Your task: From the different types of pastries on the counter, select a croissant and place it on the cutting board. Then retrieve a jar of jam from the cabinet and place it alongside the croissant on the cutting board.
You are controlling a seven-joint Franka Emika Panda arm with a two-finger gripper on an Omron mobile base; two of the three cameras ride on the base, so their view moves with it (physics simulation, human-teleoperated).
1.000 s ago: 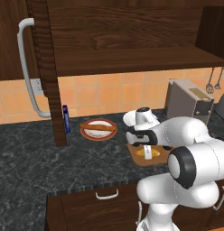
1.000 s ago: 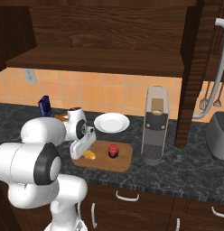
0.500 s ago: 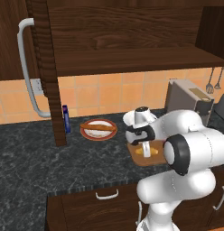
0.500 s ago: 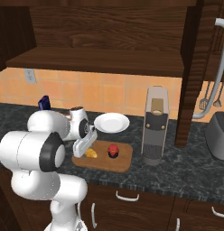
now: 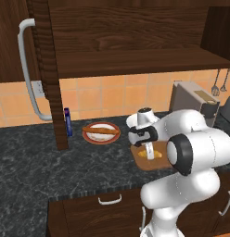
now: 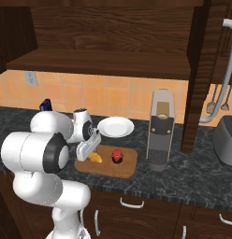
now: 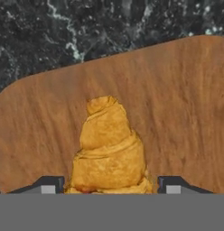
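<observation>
Croissant (image 7: 109, 149) lies on the cutting board (image 7: 186, 99), beside the jam jar (image 6: 117, 156). Gripper (image 7: 109, 189) straddles it, fingers apart either side, not pinching. You judge it light, soft, flaky: grip gently across its thick middle.

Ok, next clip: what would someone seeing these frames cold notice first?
Probably the big white arm bent low over the cutting board on the dark counter, its gripper right above the golden croissant lying on the board, one jaw on each side. Next, the small red-topped jar of jam standing on the board beside the croissant. Behind the board sits a white plate.
</observation>
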